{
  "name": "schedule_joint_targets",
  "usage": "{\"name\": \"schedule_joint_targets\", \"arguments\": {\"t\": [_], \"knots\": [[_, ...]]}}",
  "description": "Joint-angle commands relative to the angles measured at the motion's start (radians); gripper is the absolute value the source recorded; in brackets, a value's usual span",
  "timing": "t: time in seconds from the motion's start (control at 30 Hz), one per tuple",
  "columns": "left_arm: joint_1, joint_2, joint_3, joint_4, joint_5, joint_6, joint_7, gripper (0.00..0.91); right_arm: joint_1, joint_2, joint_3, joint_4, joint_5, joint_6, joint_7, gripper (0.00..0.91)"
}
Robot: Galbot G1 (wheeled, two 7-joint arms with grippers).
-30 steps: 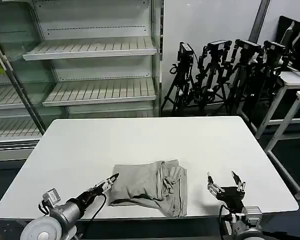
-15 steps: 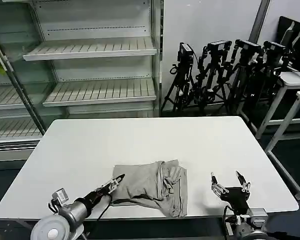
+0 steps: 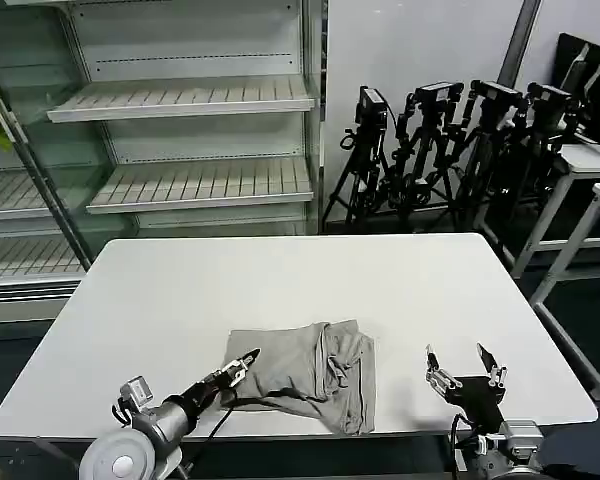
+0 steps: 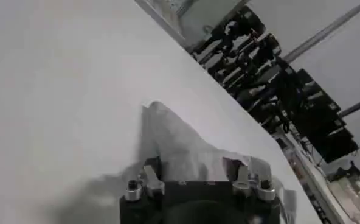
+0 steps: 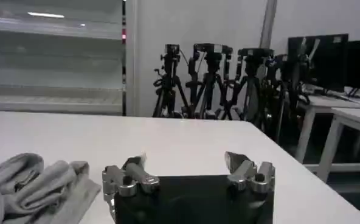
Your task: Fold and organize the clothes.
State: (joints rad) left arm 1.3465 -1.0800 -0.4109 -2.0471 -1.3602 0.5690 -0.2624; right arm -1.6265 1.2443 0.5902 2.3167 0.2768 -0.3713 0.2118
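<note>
At about seven o'clock on the near edge of the table (image 3: 160,290), the left gripper (image 3: 244,366) is reaching low over the left border of the folded T-shirt (image 3: 305,372), its jaws parted only a little and holding nothing that can be made out; whether the tips are touching the cloth cannot be told. At about five o'clock, near the front right corner, the right gripper (image 3: 463,367) is hovering with its jaws spread wide and empty, well apart from the shirt's right side. The grey shirt is lying in a rough, thick bundle near the front edge at six o'clock, its right half bunched into soft rolls, as the right wrist view shows (image 5: 28,182). The step in hand looks like tidying or taking the left border for another fold. To do it well, the left jaws should probably be sliding flat under all the layers at once before closing, so no single layer is peeling away, and the right gripper could be coming in to pin the bunched side. Farther off, at twelve o'clock, empty shelves (image 3: 190,180) and a row of tripods (image 3: 440,150) are standing behind the table.
</note>
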Motion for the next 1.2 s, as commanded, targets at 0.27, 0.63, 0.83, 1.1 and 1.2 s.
{"name": "schedule_joint_targets", "arguments": {"t": [0.27, 0.63, 0.83, 1.1, 1.2], "knots": [[-0.004, -0.014, 0.016, -0.001, -0.005, 0.007, -0.004, 0.071, -0.009, 0.000, 0.011, 0.014, 0.001, 0.001, 0.000, 0.907], [0.006, -0.002, -0.052, -0.051, -0.055, 0.007, -0.016, 0.071, 0.007, -0.008, 0.004, 0.010, 0.006, -0.001, 0.001, 0.907], [0.032, 0.054, -0.170, -0.099, -0.107, 0.008, -0.023, 0.071, 0.035, -0.023, -0.002, 0.005, 0.026, -0.009, 0.002, 0.907], [0.065, 0.224, -0.479, 0.029, -0.144, 0.010, 0.017, 0.071, 0.092, -0.039, -0.022, -0.017, 0.054, -0.011, 0.002, 0.907], [0.076, 0.290, -0.584, 0.097, -0.023, 0.008, 0.071, 0.071, 0.117, -0.043, -0.039, -0.026, 0.061, -0.010, 0.002, 0.907]]}}
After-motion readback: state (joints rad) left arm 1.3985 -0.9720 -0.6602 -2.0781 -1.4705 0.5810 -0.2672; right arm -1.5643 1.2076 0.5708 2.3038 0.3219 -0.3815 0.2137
